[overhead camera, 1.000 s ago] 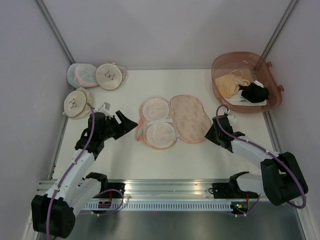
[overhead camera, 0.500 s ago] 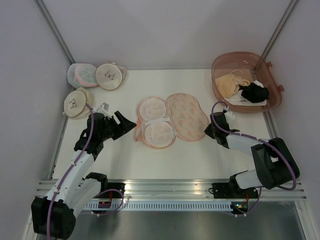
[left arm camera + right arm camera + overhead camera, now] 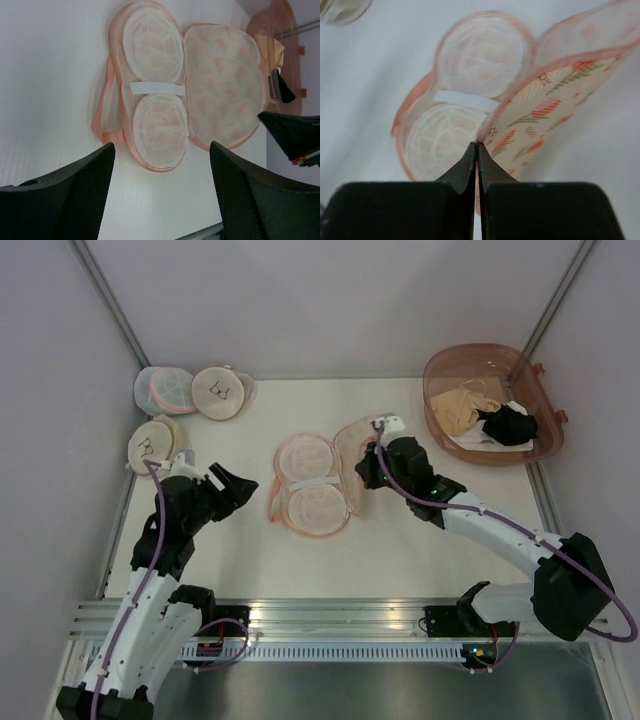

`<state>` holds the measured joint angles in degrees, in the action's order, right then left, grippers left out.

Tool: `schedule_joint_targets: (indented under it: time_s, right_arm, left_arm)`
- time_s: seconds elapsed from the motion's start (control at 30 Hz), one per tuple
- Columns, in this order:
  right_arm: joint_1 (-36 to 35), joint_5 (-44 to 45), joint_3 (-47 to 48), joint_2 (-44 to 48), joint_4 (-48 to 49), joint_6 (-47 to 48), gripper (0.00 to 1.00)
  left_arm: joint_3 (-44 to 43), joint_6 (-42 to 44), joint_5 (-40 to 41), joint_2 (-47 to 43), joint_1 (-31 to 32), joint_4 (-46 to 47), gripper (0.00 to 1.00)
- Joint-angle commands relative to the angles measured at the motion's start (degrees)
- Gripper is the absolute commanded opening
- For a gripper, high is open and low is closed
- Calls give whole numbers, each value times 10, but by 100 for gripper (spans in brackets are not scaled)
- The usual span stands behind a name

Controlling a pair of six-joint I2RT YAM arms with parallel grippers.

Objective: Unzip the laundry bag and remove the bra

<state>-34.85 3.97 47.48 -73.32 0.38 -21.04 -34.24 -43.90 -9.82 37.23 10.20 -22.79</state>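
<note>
The peach laundry bag [image 3: 310, 485] lies unzipped at mid-table, its two white mesh cups [image 3: 152, 42] facing up. My right gripper [image 3: 366, 476] is shut on the edge of the bag's carrot-print lid flap [image 3: 545, 105] and holds that edge raised; the pinch shows in the right wrist view [image 3: 477, 146]. My left gripper [image 3: 240, 483] is open and empty, just left of the bag, with the bag between its fingers in the left wrist view [image 3: 161, 152]. The beige bra [image 3: 462, 405] lies in the pink basin [image 3: 545, 448] at the back right.
The basin also holds a black garment [image 3: 510, 425] and a white cloth [image 3: 480, 443]. Two round cream pouches [image 3: 220, 392] [image 3: 153, 445] and a pale mesh pouch with pink trim [image 3: 165, 390] sit at the back left. Walls close in the table on the left, back and right.
My right gripper moved up and left from the flap's right edge, carrying the flap edge up toward the bag's middle. The left gripper drew back a little to the left.
</note>
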Motion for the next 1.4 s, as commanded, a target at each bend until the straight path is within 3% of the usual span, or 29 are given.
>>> schedule_joint_targets:
  time_s: [0.0, 0.23, 0.27, 0.3, 0.33, 0.37, 0.43, 0.47, 0.77, 1.03, 1.2, 1.37]
  right_arm:
    - [-88, -65, 41, -48, -13, 122, 1]
    - [-182, -240, 137, -232, -23, 180, 1]
    - [-189, -290, 149, -250, -21, 173, 7]
    - [-193, -306, 151, -265, -14, 166, 14]
    - [-197, -312, 155, -292, -11, 161, 49]
    - [-206, -312, 163, -304, -14, 152, 65]
    - [-212, -307, 164, -314, -15, 144, 90]
    - [-213, -294, 149, -307, -8, 135, 96]
    - [-205, -217, 93, -108, 8, 109, 98]
    - [-182, 8, 51, 30, -62, 51, 98]
    - [-121, -12, 10, 110, -64, 10, 98]
    - [-102, -37, 14, 114, -86, -9, 98]
  left_arm:
    - [-39, -27, 56, -51, -4, -42, 80]
    - [-44, -32, 86, -96, -4, -87, 81]
    - [-43, -32, 85, -93, -4, -89, 81]
    - [-43, -32, 85, -92, -4, -92, 81]
    - [-41, -30, 85, -89, -4, -95, 81]
    - [-39, -29, 85, -87, -4, -95, 81]
    - [-36, -26, 84, -85, -4, -96, 81]
    - [-36, -25, 82, -82, -4, -95, 81]
    - [-25, -18, 43, -71, -4, -59, 83]
    - [-4, 0, -25, -53, -4, 3, 83]
    - [-1, 22, -70, -59, -4, 56, 84]
    - [11, 57, -119, -87, -4, 105, 86]
